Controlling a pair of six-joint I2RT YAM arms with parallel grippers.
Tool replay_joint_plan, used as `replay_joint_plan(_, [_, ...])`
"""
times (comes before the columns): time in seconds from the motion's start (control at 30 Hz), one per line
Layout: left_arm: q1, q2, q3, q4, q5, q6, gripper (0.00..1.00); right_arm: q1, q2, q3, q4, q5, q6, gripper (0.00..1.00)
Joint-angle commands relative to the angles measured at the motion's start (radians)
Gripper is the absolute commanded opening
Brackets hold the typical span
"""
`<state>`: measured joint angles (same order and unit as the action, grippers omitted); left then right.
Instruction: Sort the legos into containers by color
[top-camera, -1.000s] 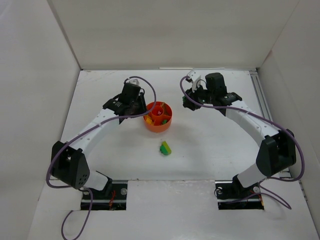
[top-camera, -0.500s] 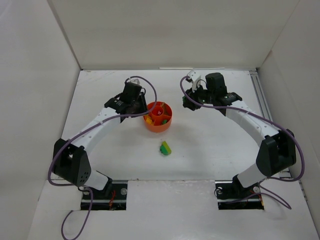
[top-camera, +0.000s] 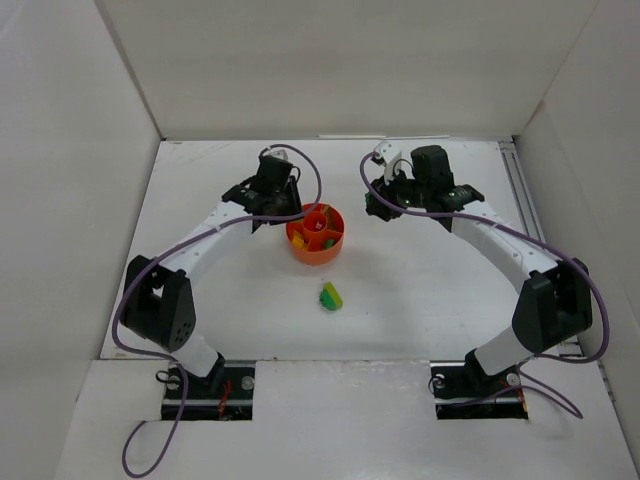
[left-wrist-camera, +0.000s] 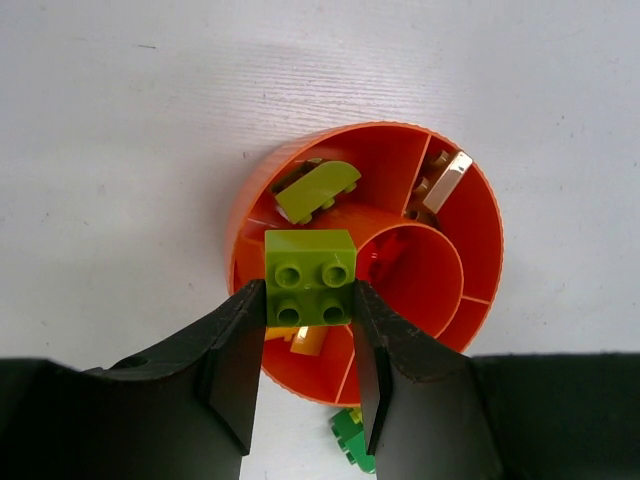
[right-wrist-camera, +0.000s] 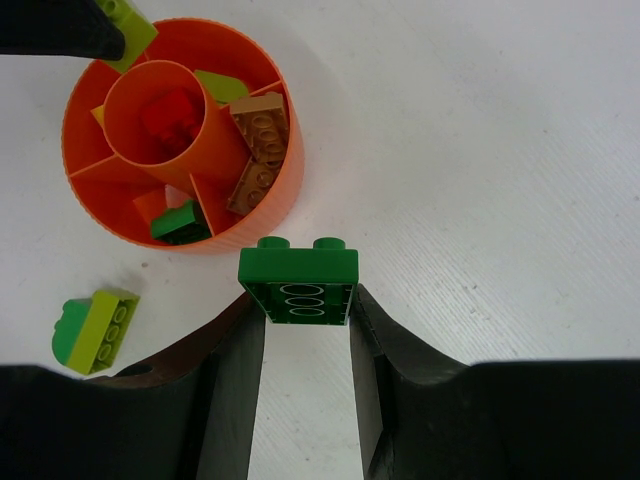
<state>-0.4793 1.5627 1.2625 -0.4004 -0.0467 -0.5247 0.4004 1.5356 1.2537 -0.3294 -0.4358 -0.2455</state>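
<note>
the white counter (top-camera: 420, 290) carries everything. seen from above, the left arm (top-camera: 210, 240) reaches in from 8 o'clock and the right arm (top-camera: 500, 240) from 4 o'clock. between their ends, near the counter's middle, sits the round orange dish (top-camera: 316, 252), a central cup ringed by divided sections.

the left jaws hang at the dish's 10 o'clock edge, clenched on a lime brick (left-wrist-camera: 310, 277) with its four studs facing the wrist camera. the brick sits above the ring section at 8 o'clock of the cup in that view. the right jaws are apart from the dish at its 2 o'clock in the top view. they are clamped on a dark green brick (right-wrist-camera: 298, 283), held over bare counter with the dish wall (right-wrist-camera: 285, 190) near at its 11 o'clock.

in the dish, the cup holds a red piece (right-wrist-camera: 168, 112). the ring sections hold two tan plates (right-wrist-camera: 260, 150), a lime sloped piece (left-wrist-camera: 317, 190), a dark green brick (right-wrist-camera: 178, 222) and a yellow piece (left-wrist-camera: 308, 340).

a lime-and-green stacked piece (top-camera: 331, 296) lies loose on the counter at the dish's 6 o'clock, apart from it.
</note>
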Motion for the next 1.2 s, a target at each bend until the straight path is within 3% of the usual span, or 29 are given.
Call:
replay_joint_plan(0.0, [0.004,0.007,0.055,0.023,-0.019,0.02,0.0,-0.002,-0.02,0.009,0.016,0.0,-0.012,0.0])
replay_joint_plan(0.5, [0.013,0.079,0.097,0.046,-0.007,0.029,0.04,-0.011,-0.002,0.018,0.007,0.0,-0.012,0.0])
replay_joint_plan(0.87, [0.013,0.079,0.106,0.064,0.024,0.029,0.44,-0.011,-0.011,0.018,0.007,0.0,-0.012,0.0])
replay_joint_plan(1.17, [0.013,0.069,0.106,0.064,0.034,0.038,0.51,-0.011,-0.029,0.009,0.007,0.0,-0.012,0.0])
